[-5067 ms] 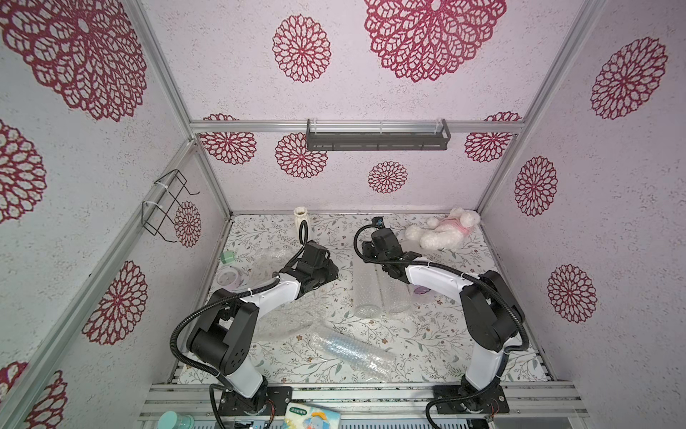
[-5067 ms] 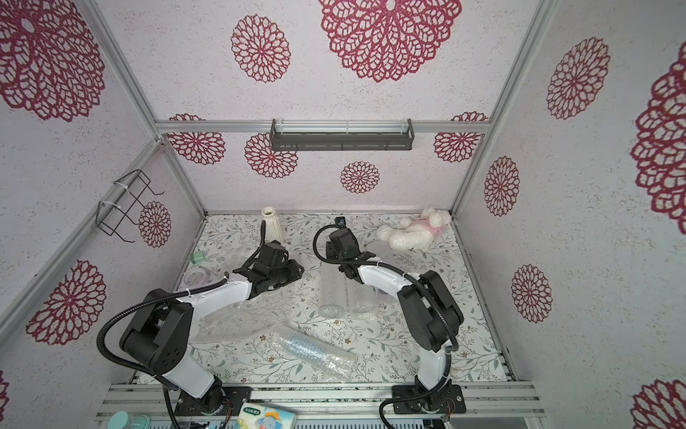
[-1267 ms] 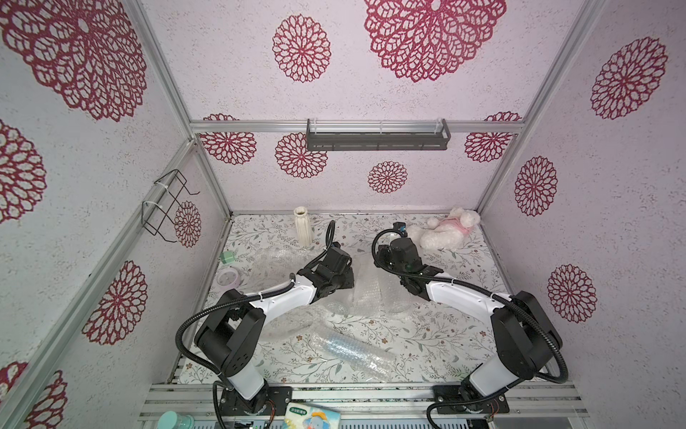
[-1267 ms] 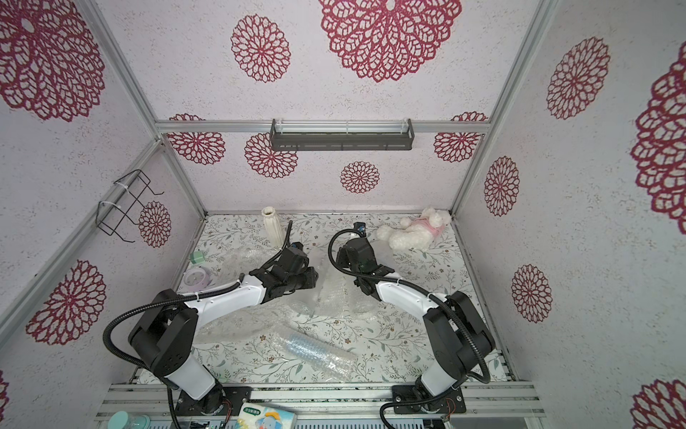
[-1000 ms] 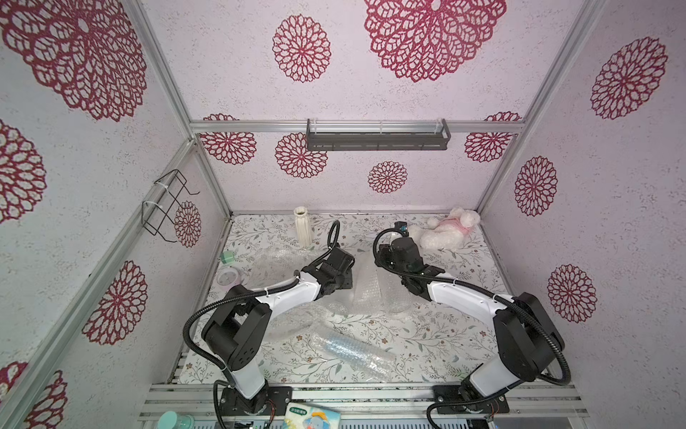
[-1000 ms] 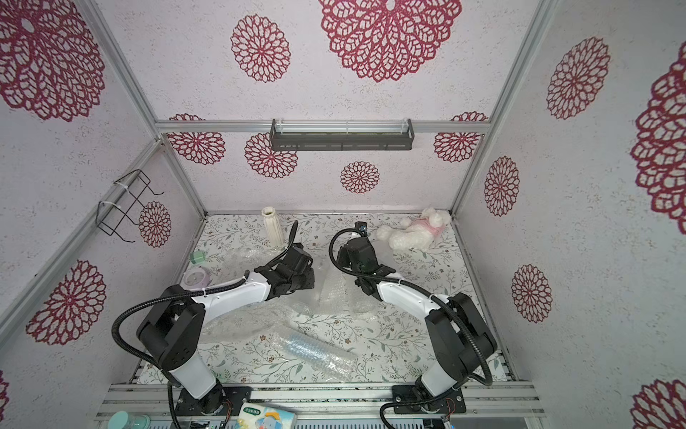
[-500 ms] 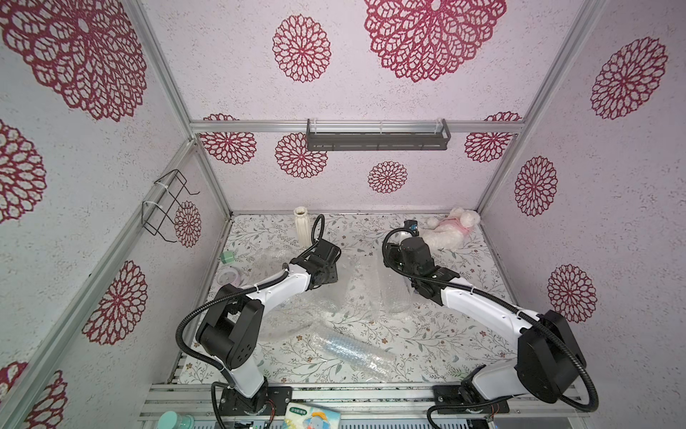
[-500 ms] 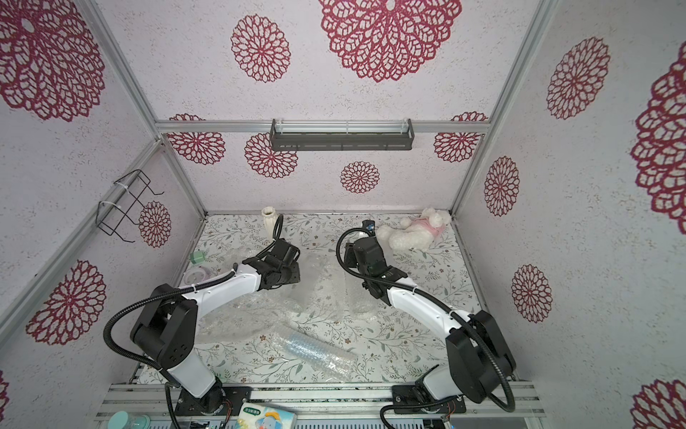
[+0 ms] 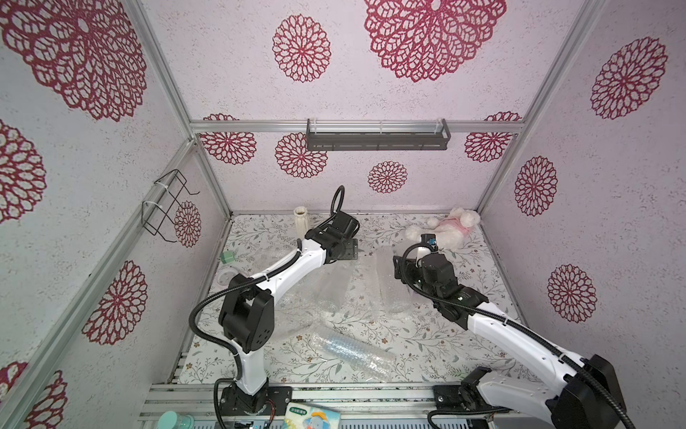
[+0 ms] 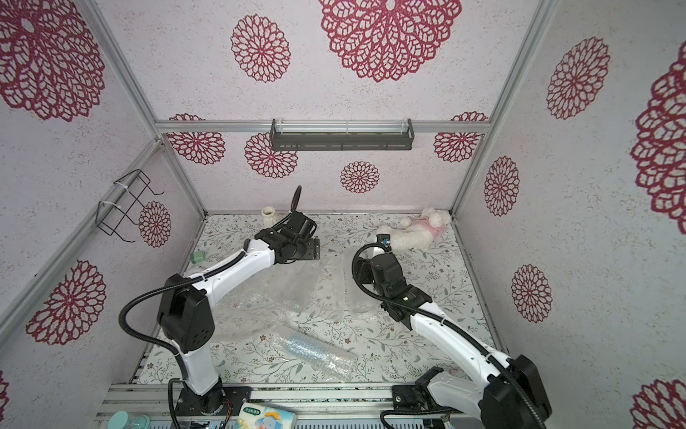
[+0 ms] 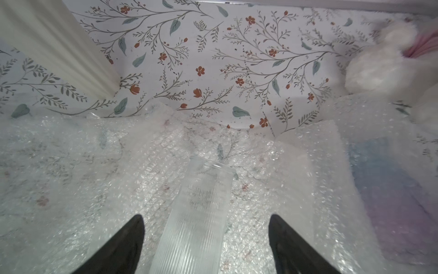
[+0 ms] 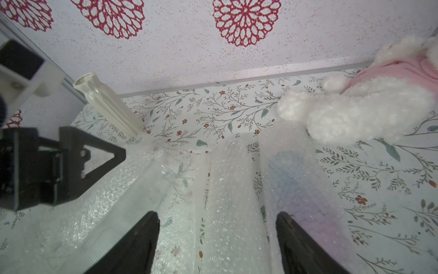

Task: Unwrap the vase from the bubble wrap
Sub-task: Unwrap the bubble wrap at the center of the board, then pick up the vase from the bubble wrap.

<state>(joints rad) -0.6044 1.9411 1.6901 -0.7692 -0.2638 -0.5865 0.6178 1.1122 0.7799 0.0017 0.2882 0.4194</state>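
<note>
Floral tabletop [image 9: 419, 345], bubble wrap [image 9: 334, 289] strewn; rosette-patterned walls [image 9: 371, 93] around.

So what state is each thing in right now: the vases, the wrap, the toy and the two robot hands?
Clear ribbed vase: lying on its side, unwrapped, on the opened sheet.
Bubble wrap: spread open beneath that vase.
Cream vase: standing upright, bare.
Blue ribbed bundle: lying down at the front, still wrapped.
Plush toy: lying down.
Left hand: open, raised above that vase.
Right hand: open, holding nothing.
</note>
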